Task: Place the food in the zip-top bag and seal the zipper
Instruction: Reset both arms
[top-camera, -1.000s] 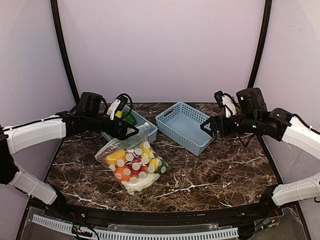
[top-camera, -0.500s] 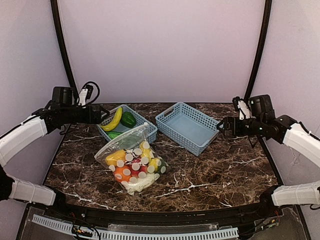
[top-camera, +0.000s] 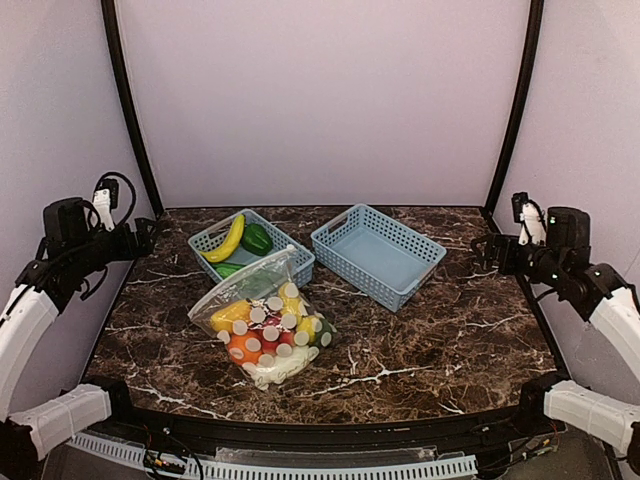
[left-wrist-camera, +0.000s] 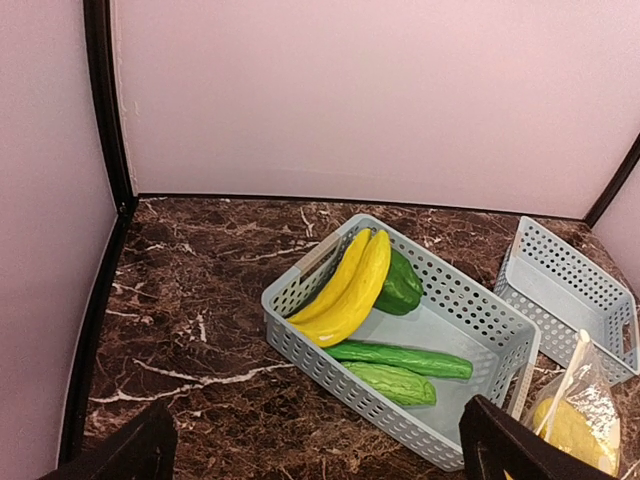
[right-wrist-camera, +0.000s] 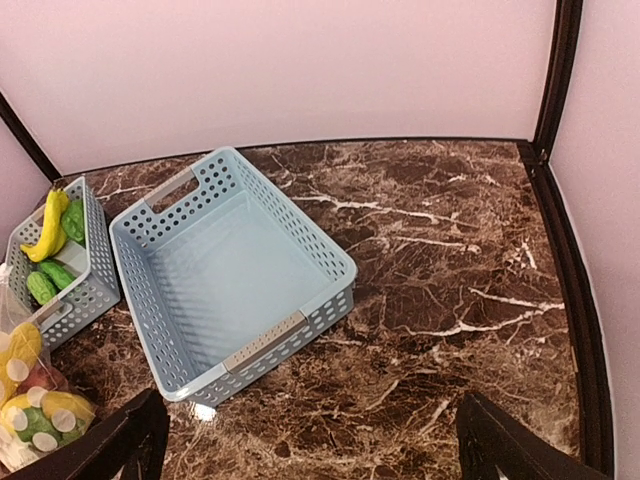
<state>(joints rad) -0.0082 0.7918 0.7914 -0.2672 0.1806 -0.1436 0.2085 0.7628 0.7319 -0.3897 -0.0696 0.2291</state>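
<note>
On the table (top-camera: 450, 340), the zip-top bag (top-camera: 265, 320) lies near-to-far, mouth rearward (left gripper (left-wrist-camera: 322, 440), right gripper (right-wrist-camera: 310, 425): both splayed)

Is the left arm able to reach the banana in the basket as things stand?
Probably yes: the banana lies uncovered in the open basket, nothing stands between, and the jaws of the left arm are open and empty.
</note>
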